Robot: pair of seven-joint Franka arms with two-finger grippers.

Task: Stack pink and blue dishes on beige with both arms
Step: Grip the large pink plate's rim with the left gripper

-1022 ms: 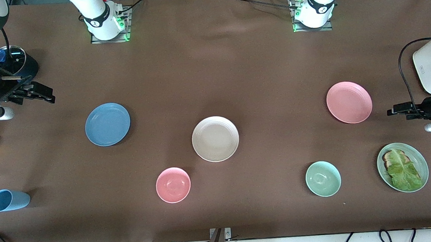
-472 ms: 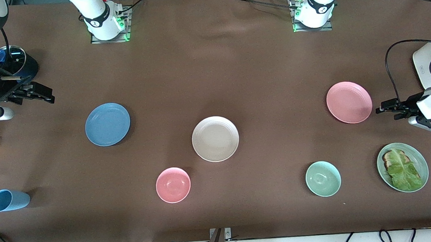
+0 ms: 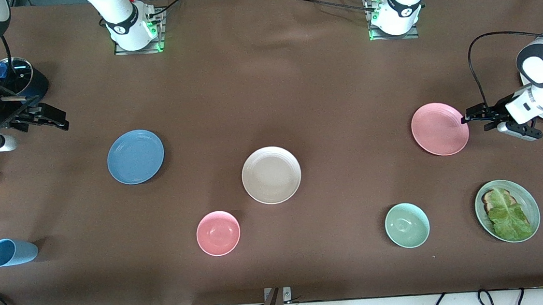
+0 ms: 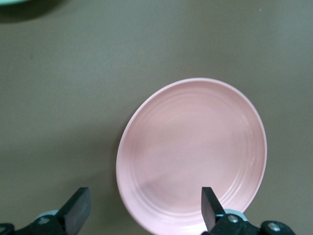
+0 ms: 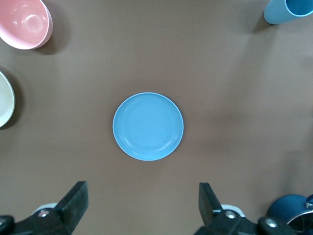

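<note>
**End effectors spread, three plates apart on the desk**

Left end effector point(image 3: 466, 119) I see spread wide over the edge of the flat round pale pink plate point(image 3: 440, 129). Nearer the camera, mid-desk, lies the cream-beige ringed plate point(image 3: 271, 175). The medium blue flat plate point(image 3: 135, 156) lies toward the right arm's end. Right end effector point(image 3: 63, 123) hangs spread, holding nothing.

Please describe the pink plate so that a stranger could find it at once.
On the brown table, look toward the left arm's end, where the open left gripper hangs at the rim of the pink plate. It is flat and wide, unlike the smaller, deeper pink bowl.
</note>
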